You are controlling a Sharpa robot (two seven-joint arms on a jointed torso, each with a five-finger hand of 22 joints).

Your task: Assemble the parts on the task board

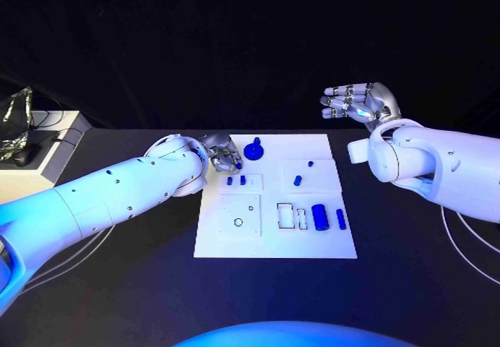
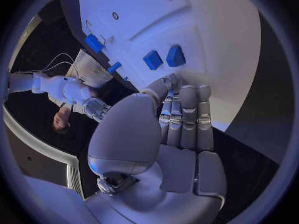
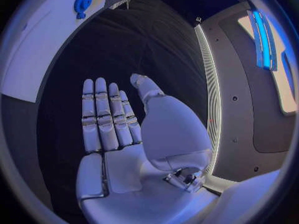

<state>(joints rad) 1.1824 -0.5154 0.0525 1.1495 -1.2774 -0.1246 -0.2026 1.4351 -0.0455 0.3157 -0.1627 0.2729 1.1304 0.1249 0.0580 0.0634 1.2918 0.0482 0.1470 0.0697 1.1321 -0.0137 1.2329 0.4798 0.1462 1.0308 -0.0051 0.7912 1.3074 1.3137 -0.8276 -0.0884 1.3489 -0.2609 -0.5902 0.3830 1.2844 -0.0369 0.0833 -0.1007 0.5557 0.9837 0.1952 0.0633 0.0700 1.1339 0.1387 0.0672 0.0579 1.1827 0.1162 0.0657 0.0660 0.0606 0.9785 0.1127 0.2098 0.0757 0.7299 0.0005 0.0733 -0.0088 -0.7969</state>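
Left hand (image 1: 221, 155) hovers at the task board's (image 1: 273, 249) far-left corner, fingers straight and together, holding a small blue part at the fingertips, beside two small blue parts (image 2: 163, 58); looks like a release coming, needing fingers opened to leave the held part on the board; right hand (image 1: 360, 103) waits raised off the worktop, loosely curled, empty.

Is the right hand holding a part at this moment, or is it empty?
Empty. The right hand is raised beyond the task board's far right corner, and the right wrist view shows its fingers straight with nothing in the palm.
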